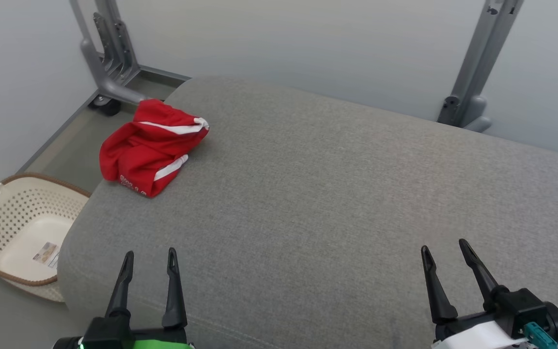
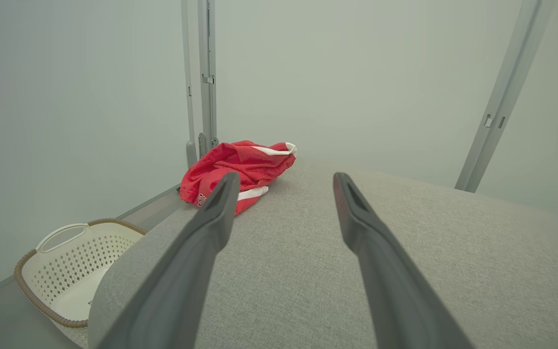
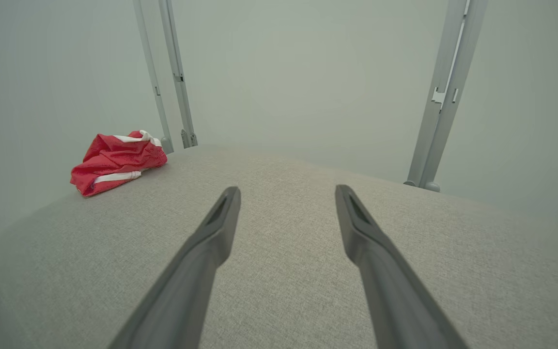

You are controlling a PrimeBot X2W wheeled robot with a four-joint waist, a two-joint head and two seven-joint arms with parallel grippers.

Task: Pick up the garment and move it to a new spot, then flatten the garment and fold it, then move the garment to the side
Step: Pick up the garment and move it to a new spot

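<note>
The red garment (image 1: 150,148), with white stripes, lies crumpled on the far left corner of the grey cushion (image 1: 337,194), close to its edge. The left gripper (image 1: 150,252) hovers over the near left part of the cushion; its two fingers stand wide apart and hold nothing. The right gripper (image 1: 443,245) is over the near right part, also spread wide and holding nothing. Both are well apart from the garment. On the floor to the left of the cushion stands a cream basket (image 1: 17,228) with a brown rim. Behind the cushion two grey posts (image 1: 473,68) rise before a pale wall (image 1: 308,43).
</note>
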